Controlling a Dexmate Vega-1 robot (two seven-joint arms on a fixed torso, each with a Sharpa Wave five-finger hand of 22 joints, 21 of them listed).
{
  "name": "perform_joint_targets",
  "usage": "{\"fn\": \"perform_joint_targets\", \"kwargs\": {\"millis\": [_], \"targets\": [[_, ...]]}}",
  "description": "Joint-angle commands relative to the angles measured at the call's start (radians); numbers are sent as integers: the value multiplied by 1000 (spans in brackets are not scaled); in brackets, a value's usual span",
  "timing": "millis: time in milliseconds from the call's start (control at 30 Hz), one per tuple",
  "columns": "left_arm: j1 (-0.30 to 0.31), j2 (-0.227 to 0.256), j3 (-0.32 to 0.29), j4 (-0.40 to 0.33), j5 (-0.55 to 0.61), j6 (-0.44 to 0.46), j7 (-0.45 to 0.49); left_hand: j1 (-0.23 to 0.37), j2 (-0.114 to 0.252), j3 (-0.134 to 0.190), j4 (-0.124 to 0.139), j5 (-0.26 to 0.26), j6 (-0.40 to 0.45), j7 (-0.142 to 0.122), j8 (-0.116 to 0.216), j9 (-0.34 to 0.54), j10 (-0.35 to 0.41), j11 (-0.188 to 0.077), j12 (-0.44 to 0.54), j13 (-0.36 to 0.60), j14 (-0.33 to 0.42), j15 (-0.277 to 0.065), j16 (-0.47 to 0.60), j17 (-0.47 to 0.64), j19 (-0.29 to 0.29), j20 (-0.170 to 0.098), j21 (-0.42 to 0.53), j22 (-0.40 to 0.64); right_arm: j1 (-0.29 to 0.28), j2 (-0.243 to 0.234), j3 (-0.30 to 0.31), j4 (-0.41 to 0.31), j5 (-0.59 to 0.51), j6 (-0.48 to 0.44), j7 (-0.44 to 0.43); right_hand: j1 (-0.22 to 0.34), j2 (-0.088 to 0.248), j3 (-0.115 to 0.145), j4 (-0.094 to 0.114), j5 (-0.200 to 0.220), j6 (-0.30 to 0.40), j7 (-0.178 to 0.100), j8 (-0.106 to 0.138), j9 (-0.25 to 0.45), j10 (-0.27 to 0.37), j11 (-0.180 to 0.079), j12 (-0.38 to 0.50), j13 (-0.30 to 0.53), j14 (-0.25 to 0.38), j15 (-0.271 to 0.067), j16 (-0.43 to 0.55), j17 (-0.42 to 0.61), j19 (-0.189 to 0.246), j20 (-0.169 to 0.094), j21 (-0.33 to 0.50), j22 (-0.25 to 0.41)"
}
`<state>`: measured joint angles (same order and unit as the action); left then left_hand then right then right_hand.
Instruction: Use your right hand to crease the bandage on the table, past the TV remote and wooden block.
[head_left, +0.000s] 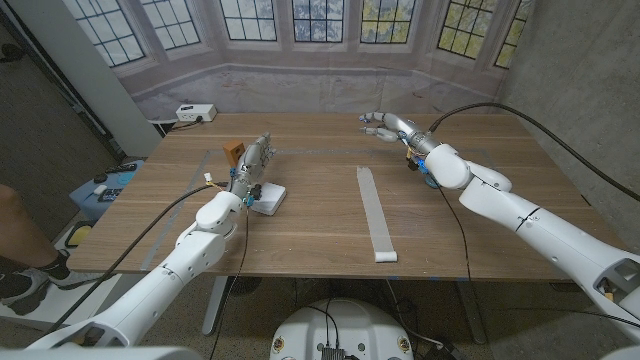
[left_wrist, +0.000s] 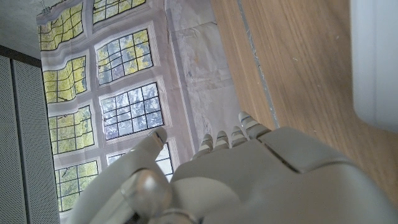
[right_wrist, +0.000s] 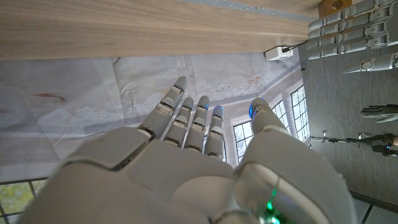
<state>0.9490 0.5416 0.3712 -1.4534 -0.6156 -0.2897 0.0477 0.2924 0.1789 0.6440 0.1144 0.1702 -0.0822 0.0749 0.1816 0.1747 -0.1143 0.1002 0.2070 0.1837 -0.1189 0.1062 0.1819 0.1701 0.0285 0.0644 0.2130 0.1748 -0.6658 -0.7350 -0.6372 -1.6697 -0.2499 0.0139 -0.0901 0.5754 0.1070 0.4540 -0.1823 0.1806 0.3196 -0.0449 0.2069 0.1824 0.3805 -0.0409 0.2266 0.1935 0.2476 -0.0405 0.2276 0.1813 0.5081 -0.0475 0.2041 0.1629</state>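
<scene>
white bandage (head_left: 376, 213), brown wood table (head_left: 320, 240)

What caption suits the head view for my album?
Right robot hand hovers open beyond a flat bandage; left robot hand waits beside a wooden block.

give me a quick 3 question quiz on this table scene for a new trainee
1. True or false: the right robot hand is pressing on the bandage.
2. Which thing lies nearest the left robot hand? A) the bandage B) the white remote C) the power strip
3. Fill in: the bandage lies stretched out as a long white ____ on the wooden table.

Key
1. False: the right robot hand is open near the table's far edge, apart from the bandage.
2. B
3. strip
</scene>
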Motion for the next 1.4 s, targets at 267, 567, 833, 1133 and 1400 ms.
{"fn": "perform_joint_targets", "kwargs": {"millis": [267, 567, 833, 1133, 1400], "targets": [[-4, -8, 8, -5, 2, 14, 5, 7, 0, 3, -6, 4, 5, 1, 4, 1, 4, -2, 3, 3, 5, 4, 0, 2, 11, 5, -1, 1, 77, 17, -56, 33, -150, 24, 45, 97, -33, 0, -3, -4, 74, -23, 13, 1, 72, -33, 3, 0, 56, -78, -3, 2, 43, -43, -4, 3], [-10, 8, 4, -17, 3, 23, -3, 6, 0, 4, -6, 4, 5, 0, 3, 1, 4, -2, 2, 3, 5, 4, 0, 2, 11, 6, -2, 1, 118, 35, -83, 58, -194, 47, 77, 142, -45, -16, 6, -3, 152, -42, 28, 3, 141, -50, 13, 3, 107, -96, 10, 7, 75, -44, -2, 4], [0, 24, -5, -36, 2, 26, -1, 6, -1, 4, -7, 4, 6, -1, 3, 2, 4, -4, 1, 3, 5, 4, -1, 2, 12, 6, -2, 1, 158, 56, -113, 95, -240, 69, 95, 180, -51, -31, 8, -2, 213, -58, 37, 5, 191, -57, 17, 5, 161, -122, 25, 11, 119, -64, 6, 7], [26, 35, -16, -60, -2, 27, 13, 5, -1, 5, -7, 4, 6, 0, 2, 2, 4, -1, 1, 3, 6, 4, -1, 2, 12, 6, -3, 2, 202, 73, -152, 138, -305, 119, 103, 231, -59, -46, 7, -2, 285, -84, 48, 6, 264, -90, 28, 8, 212, -144, 40, 15, 157, -80, 12, 9], [37, 41, -20, -73, 0, 30, 21, 5, -1, 5, -8, 4, 7, 0, 2, 2, 5, -2, 1, 3, 6, 4, -1, 2, 12, 6, -4, 2, 228, 76, -173, 177, -338, 170, 108, 253, -71, -61, 8, -4, 326, -91, 54, 7, 301, -99, 33, 10, 234, -150, 46, 17, 174, -82, 14, 10]]}}
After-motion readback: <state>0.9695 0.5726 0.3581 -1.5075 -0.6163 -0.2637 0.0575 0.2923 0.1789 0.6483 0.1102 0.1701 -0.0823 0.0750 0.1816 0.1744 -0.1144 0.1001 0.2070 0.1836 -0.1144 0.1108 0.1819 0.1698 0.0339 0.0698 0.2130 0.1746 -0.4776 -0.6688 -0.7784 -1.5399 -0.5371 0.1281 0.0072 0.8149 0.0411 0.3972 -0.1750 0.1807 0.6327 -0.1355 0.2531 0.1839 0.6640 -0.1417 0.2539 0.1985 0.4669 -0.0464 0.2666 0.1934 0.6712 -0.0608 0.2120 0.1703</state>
